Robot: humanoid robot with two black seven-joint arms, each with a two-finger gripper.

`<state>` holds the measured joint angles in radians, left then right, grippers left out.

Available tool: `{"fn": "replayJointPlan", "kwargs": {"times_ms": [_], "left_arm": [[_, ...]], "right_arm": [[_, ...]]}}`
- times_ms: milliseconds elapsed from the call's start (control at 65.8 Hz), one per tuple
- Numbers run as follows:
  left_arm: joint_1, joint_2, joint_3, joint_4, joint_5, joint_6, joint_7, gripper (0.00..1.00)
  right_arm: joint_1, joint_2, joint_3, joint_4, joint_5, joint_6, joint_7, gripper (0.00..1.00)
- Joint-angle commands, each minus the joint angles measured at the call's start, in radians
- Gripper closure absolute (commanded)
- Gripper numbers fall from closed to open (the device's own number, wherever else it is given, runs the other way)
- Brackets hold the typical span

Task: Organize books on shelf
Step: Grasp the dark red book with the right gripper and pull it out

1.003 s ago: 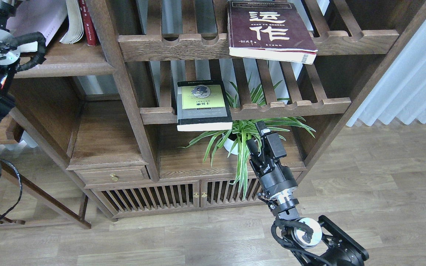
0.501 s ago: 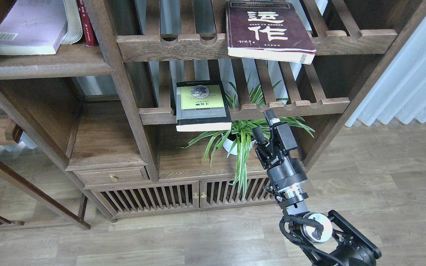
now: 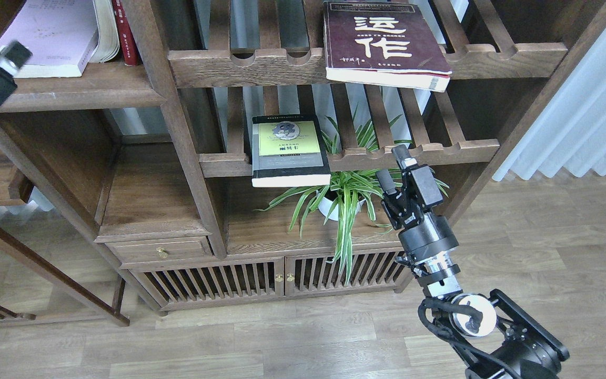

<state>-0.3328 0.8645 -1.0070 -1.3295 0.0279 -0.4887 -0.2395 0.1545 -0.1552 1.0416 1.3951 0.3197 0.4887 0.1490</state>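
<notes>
Below the slatted rack [image 3: 413,152] my right gripper [image 3: 395,167] is moving, fingers a little apart, holding nothing — go up slowly under the maroon book [image 3: 384,45] — squeeze its edge.

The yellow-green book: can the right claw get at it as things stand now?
Probably yes. The book juts past the rack's front rail, so its front edge is free. The right claw is empty, to its right; only plant leaves lie between.

Grey-brown plank floor [image 3: 282,337], white curtain [image 3: 582,116] at right, dark wooden bookcase [image 3: 187,158], slatted cabinet doors [image 3: 219,281].
</notes>
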Motion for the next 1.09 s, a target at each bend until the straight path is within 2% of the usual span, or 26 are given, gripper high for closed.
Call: {"fn": "replayJointPlan", "kwargs": {"times_ms": [0, 319, 532, 729, 851, 1003, 1079], "left_arm": [[0.004, -0.009, -0.012, 0.009, 0.001, 0.0, -0.003, 0.0], [0.004, -0.028, -0.013, 0.03, 0.001, 0.0, 0.0, 0.0], [0.003, -0.032, -0.021, 0.038, 0.001, 0.0, -0.003, 0.0], [0.004, -0.032, -0.03, 0.049, 0.001, 0.0, -0.006, 0.0], [0.004, -0.032, -0.03, 0.066, 0.001, 0.0, -0.003, 0.0], [0.003, -0.032, -0.035, 0.066, 0.001, 0.0, -0.006, 0.0], [0.003, -0.032, -0.035, 0.067, 0.001, 0.0, -0.007, 0.0]], "right_arm": [[0.019, 0.005, -0.002, 0.058, -0.014, 0.0, 0.0, 0.01], [0.086, 0.008, 0.005, 0.067, -0.047, 0.0, 0.001, 0.01], [0.137, 0.057, 0.006, 0.052, -0.05, -0.162, 0.001, 0.01], [0.184, 0.083, 0.041, 0.016, -0.05, -0.245, 0.001, 0.01], [0.208, 0.115, 0.1, 0.015, -0.048, -0.317, 0.001, 0.04], [0.204, 0.149, 0.152, 0.013, -0.045, -0.355, 0.001, 0.18], [0.201, 0.151, 0.155, 0.01, -0.045, -0.374, 0.001, 0.2]]}}
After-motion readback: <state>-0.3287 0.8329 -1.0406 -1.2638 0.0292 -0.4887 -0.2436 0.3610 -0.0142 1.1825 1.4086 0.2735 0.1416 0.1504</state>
